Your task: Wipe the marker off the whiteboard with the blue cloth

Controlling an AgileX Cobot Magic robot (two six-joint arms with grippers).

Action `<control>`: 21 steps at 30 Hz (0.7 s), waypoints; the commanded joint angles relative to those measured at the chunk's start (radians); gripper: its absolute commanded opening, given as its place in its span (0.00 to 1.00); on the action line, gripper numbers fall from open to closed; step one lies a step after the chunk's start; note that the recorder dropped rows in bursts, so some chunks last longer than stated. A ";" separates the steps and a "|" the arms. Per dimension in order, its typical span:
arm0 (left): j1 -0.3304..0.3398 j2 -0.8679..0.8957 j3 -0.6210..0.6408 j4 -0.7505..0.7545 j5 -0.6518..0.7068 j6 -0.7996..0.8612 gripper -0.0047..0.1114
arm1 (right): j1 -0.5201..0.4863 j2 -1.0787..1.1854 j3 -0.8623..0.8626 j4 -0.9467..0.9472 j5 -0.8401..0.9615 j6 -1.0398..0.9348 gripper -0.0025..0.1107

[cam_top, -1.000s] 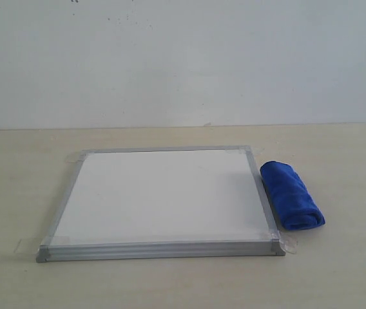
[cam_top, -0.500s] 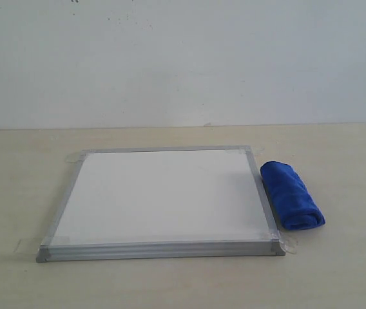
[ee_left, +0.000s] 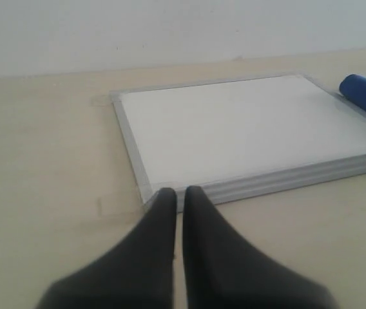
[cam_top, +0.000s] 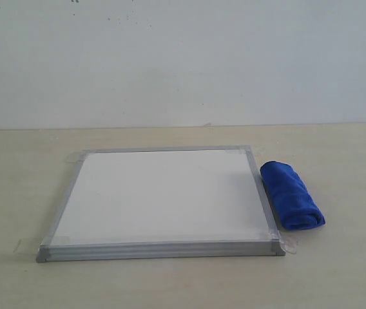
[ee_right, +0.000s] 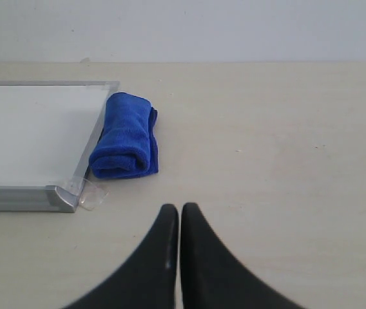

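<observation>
Checking left gripper [ee_left: 178, 193]: you have its fingers closed to a thin seam, holding nothing, over the table [ee_left: 41, 161] near a whiteboard [ee_left: 247, 129] corner.
Then right gripper [ee_right: 179, 209]: likewise closed and empty, near the cloth.
Rolled blue cloth [cam_top: 291, 196]: lies just beside the whiteboard's right edge.
Wrist versus exterior: only wrist cameras show your grippers; exterior shows the whole whiteboard.
</observation>
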 commanded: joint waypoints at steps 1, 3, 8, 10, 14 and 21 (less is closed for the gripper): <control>0.054 -0.002 0.003 -0.019 0.003 0.006 0.07 | -0.005 -0.005 -0.001 -0.006 -0.003 0.000 0.03; 0.081 -0.002 0.003 -0.027 0.003 0.004 0.07 | -0.005 -0.005 -0.001 -0.006 -0.003 0.000 0.03; 0.093 -0.002 0.003 -0.027 0.002 0.004 0.07 | -0.005 -0.005 -0.001 -0.006 -0.003 0.000 0.03; 0.093 -0.002 0.003 -0.027 0.000 0.006 0.07 | -0.005 -0.005 -0.001 -0.006 -0.003 0.000 0.03; 0.093 -0.002 0.003 -0.027 0.000 0.006 0.07 | -0.005 -0.005 -0.001 -0.006 -0.003 0.000 0.03; 0.093 -0.002 0.003 -0.027 0.000 0.006 0.07 | -0.005 -0.005 -0.001 -0.006 -0.003 0.000 0.03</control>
